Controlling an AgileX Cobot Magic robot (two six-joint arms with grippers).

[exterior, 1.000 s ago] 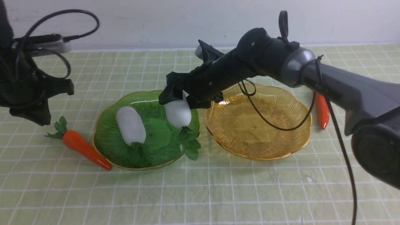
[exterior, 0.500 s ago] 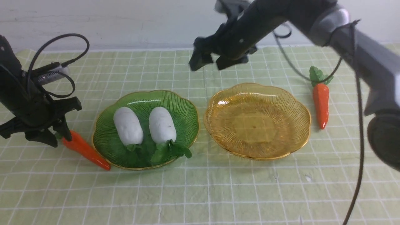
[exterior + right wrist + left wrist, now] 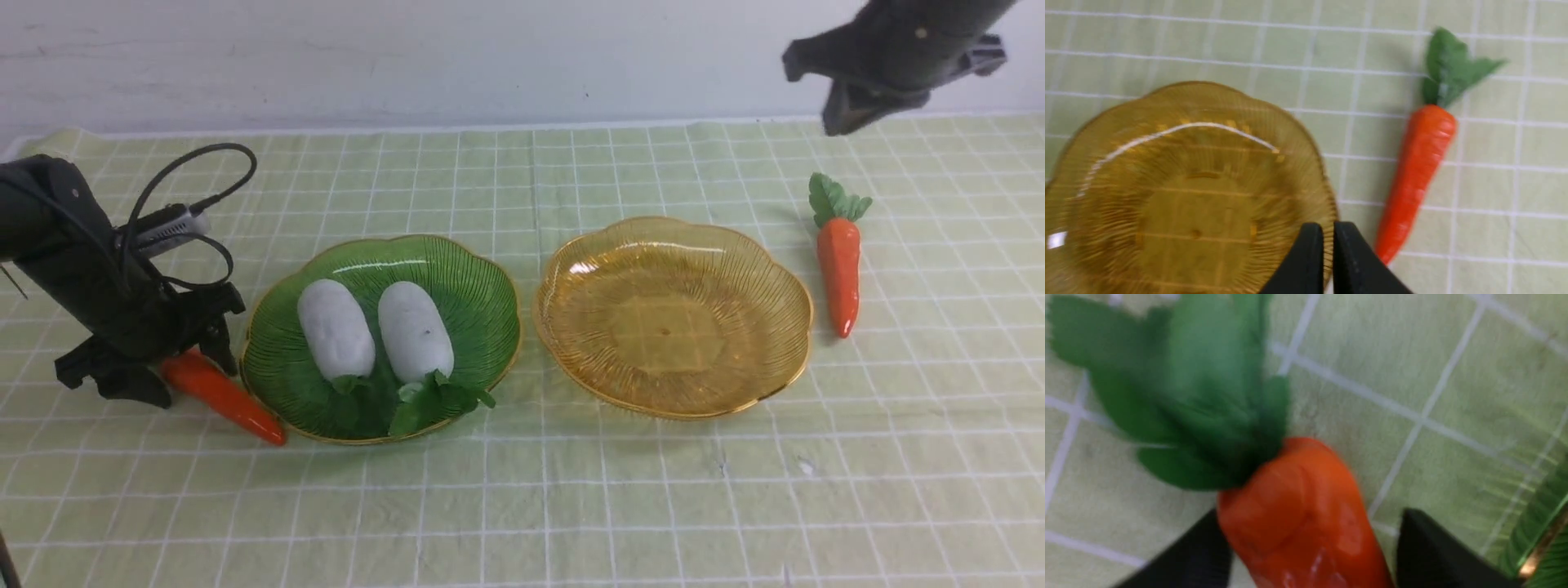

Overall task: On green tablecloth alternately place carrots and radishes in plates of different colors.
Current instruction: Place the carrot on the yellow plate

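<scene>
Left wrist view: carrot [image 3: 1290, 498] sits within spread left hand [image 3: 1308, 535].

**Carrot Framed Between Open Gripper Fingers**

An orange carrot [image 3: 1298, 514] is seen lying on the green tablecloth [image 3: 1412, 367]. Its thick end is set between the two black fingers [image 3: 1433, 555] of the left gripper [image 3: 1310, 539], whose jaws are held wide apart. One finger appears to touch the carrot's side. The other is kept clear of it, with a strip of gridded cloth shown between. The carrot's green leafy top [image 3: 1180, 400] is rendered blurred. A gold-rimmed edge of the green plate [image 3: 1543, 539] is caught just beside the clear finger.
</scene>
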